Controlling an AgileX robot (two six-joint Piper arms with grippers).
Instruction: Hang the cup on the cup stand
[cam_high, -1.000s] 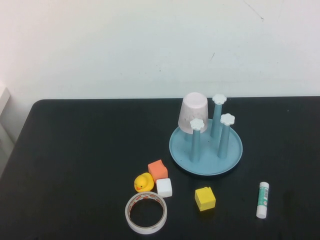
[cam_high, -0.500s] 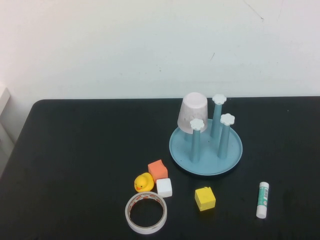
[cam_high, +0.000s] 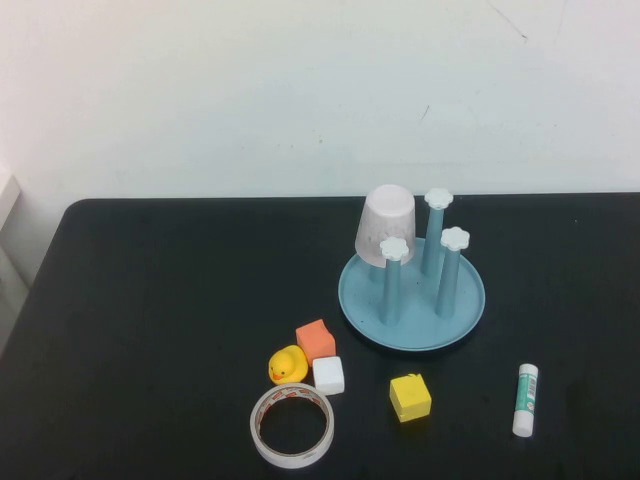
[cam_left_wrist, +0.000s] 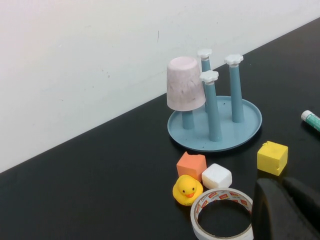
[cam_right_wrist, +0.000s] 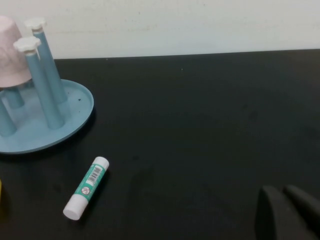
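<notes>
One pale pink cup (cam_high: 386, 225) upside down over the rear-left peg of the cup stand (cam_high: 412, 305), four pegs in all. One glue stick (cam_high: 525, 399), label unreadable; one tape ring (cam_high: 291, 426); three blocks. Left gripper (cam_left_wrist: 285, 210) and right gripper (cam_right_wrist: 287, 212) shut, empty, well above the table.

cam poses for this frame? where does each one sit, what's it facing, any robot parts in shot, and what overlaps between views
High view: raised on the robot's side, angled down at the black table; the cup sits inverted on a peg of the cup stand; no robot parts visible.
Left wrist view: well above the table, facing the stand, duck and tape ring; the shut left hand shows at the frame edge.
Right wrist view: well above the table, facing the glue stick; the shut right hand shows.
Shared: cup, stand and glue stick appear in all three.
</notes>
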